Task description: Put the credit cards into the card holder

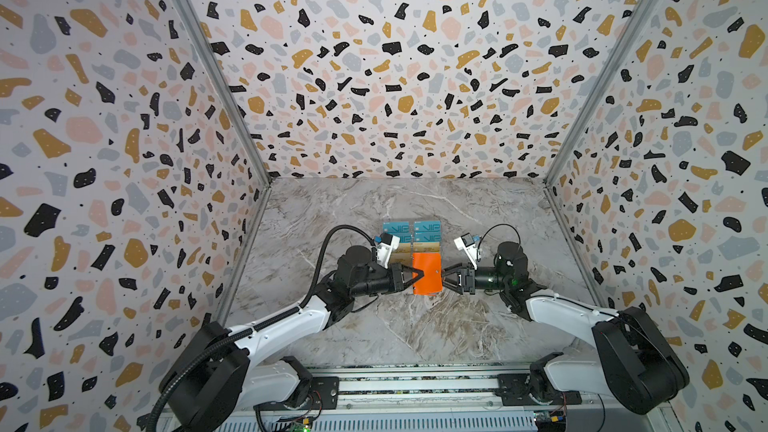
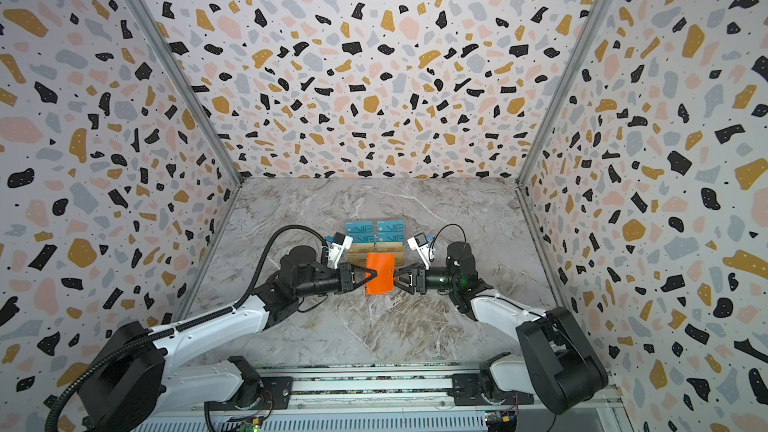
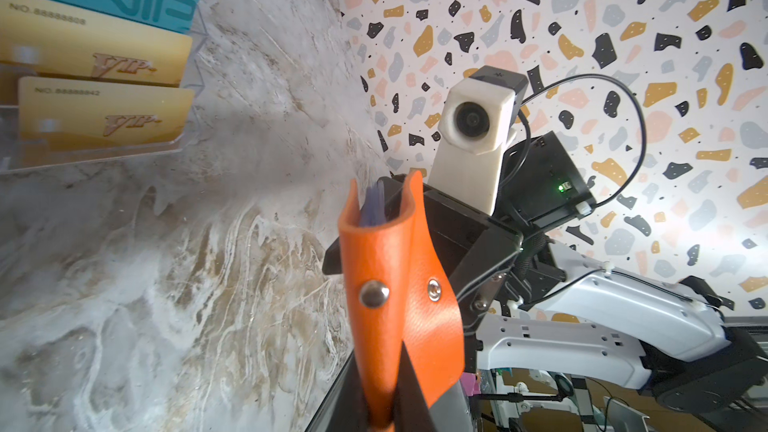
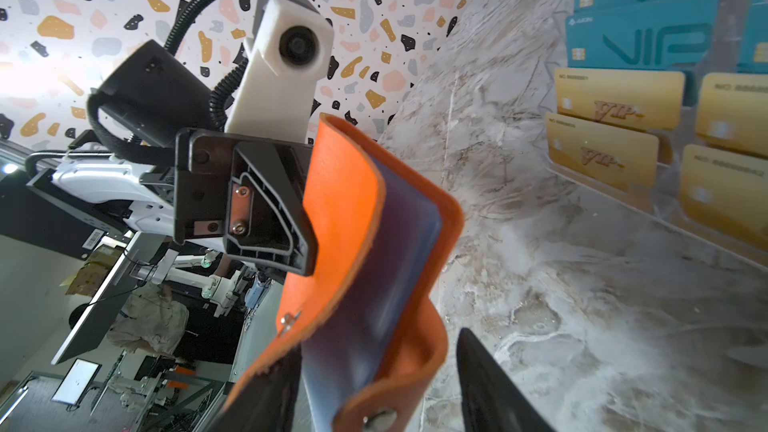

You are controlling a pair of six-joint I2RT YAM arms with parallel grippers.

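- In both top views we look down on a grey-brown marbled tabletop (image 1: 374, 326), boxed on three sides by terrazzo-print walls (image 1: 374, 56), with a metal rail (image 1: 415, 384) along the near edge.
- There the orange card holder (image 1: 427, 274) sits mid-table between the two arms, just in front of the credit cards (image 1: 426, 231), which stand in tiers with teal behind and gold in front. The left gripper (image 1: 420, 274) is pinched tight on the holder's left edge. The right gripper (image 1: 444, 279) has its fingers spread at the right edge.
- In the left wrist view the holder is clamped between the fingers, clear of the marble, with two snap studs (image 3: 374, 293) showing. The cards rest in a clear stand (image 3: 83, 162). We read "VIP" on teal and gold cards alike, and "NO." before digits that are mostly eights.
- In the right wrist view the holder's bluish inner sleeves (image 4: 374, 284) gape. The right fingers (image 4: 490, 384) sit apart on either side of its edge, gripping nothing. "VIP" shows again, and the small corner logo on the teal cards is unreadable. Beyond the enclosure we see a dim room with a flat screen (image 4: 95, 309).
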